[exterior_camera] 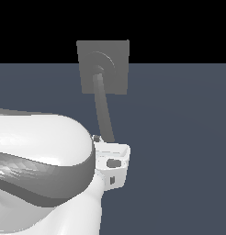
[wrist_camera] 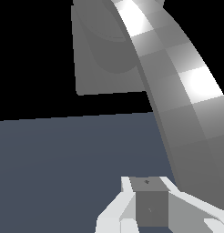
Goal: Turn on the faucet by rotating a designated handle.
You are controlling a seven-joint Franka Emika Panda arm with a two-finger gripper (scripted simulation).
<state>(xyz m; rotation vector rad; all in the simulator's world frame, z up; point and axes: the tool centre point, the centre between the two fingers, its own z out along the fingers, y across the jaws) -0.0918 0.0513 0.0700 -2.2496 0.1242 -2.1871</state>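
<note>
The white robot arm is filling the lower part of the exterior view's left, its bulky links hiding much of the floor and everything below the wrist. Beyond it, the faucet is standing as a square grey plate with a round boss, partly against the black background and partly against the dark blue-grey ground. The handle is projecting from that boss toward the camera as a long, slightly curved bar, its near end disappearing behind the arm's hand.

The gripper is sitting right at that near end; in the wrist view the handle is passing just beside it, looming large. Only one grey finger is showing clearly, so I cannot tell whether the jaws are parted or closed, or whether they are touching the bar at all.

By my judgement, the step in hand is getting contact on the bar's far tip, where leverage is greatest. Doing it well is meaning pressing sideways against the bar, following an arc about the boss rather than a straight line, so the finger is not sliding off the rounded surface.

Nothing else is lying nearby; the arm's own bulk is the only thing blocking sight
</note>
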